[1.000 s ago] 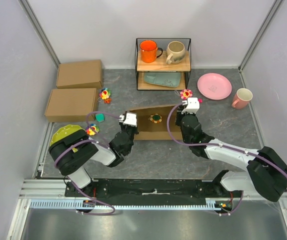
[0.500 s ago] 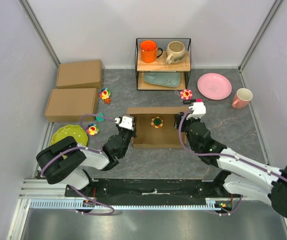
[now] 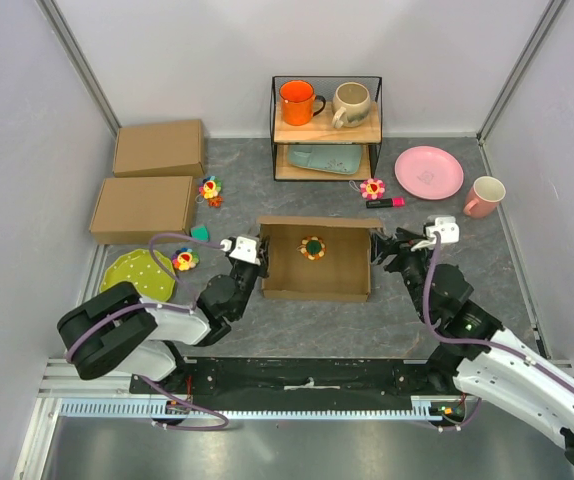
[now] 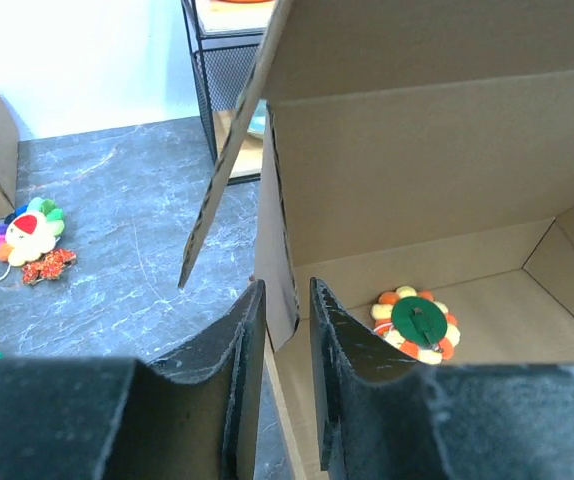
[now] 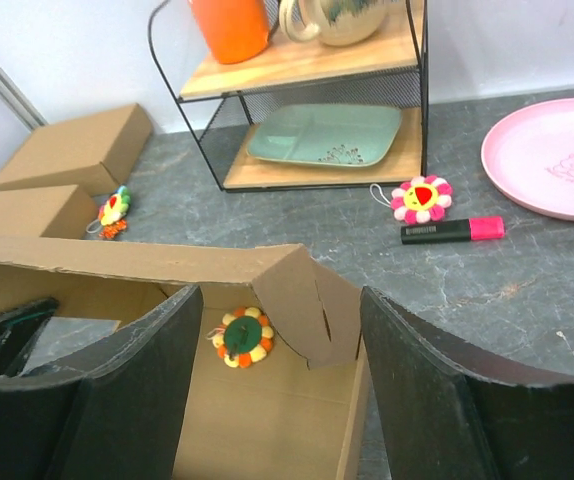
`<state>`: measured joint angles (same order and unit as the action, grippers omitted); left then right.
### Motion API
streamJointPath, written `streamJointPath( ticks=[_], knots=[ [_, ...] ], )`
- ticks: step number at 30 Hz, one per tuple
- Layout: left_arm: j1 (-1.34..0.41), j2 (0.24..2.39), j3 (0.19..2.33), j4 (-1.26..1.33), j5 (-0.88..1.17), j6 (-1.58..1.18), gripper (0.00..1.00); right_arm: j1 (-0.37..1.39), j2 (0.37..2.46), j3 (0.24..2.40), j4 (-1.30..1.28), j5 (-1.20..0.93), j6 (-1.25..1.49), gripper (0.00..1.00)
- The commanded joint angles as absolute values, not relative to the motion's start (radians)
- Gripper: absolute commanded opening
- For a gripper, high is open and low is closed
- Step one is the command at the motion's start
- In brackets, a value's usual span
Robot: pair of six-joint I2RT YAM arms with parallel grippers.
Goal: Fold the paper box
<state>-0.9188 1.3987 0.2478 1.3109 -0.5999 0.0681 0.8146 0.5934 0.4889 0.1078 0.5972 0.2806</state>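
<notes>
Top external view gives us the paper box [image 3: 317, 278] near the middle of the worktop, already raised into a shallow open tray. At its left wall sits the left end effector [image 4: 287, 292]. Its fingers are close together with the edge of that wall between them, but we cannot tell if they pinch it or only stand around it. Inside the tray lies a small flower toy [image 3: 313, 244]. The back panel [image 4: 417, 150], which we take for the lid, stands upright. A side flap [image 5: 307, 300] at the right corner leans inward, not tucked. The right end effector [image 3: 387, 250] is just beside the right wall, spread wide and empty. We judge the walls done; tucking the flaps and closing the lid remain.
</notes>
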Motion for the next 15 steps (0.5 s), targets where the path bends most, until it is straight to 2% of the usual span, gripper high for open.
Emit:
streamJointPath(
  ticks=[1, 6, 11, 15],
  knots=[
    [-0.928, 1.344, 0.218, 1.412, -0.618, 0.046, 0.31, 0.821, 0.528, 0.523, 0.08, 0.539, 0.275, 0.72],
    [-0.931, 1.143, 0.16, 1.231, -0.646, 0.04, 0.32, 0.821, 0.522, 0.586, 0.097, 0.512, 0.256, 0.73],
    [-0.943, 0.864, 0.109, 0.865, -0.672, -0.058, 0.32, 0.821, 0.59, 0.672, 0.123, 0.502, 0.241, 0.73],
    [-0.95, 0.657, 0.132, 0.567, -0.704, -0.152, 0.31, 0.819, 0.73, 0.716, 0.13, 0.47, 0.247, 0.72]
  ],
)
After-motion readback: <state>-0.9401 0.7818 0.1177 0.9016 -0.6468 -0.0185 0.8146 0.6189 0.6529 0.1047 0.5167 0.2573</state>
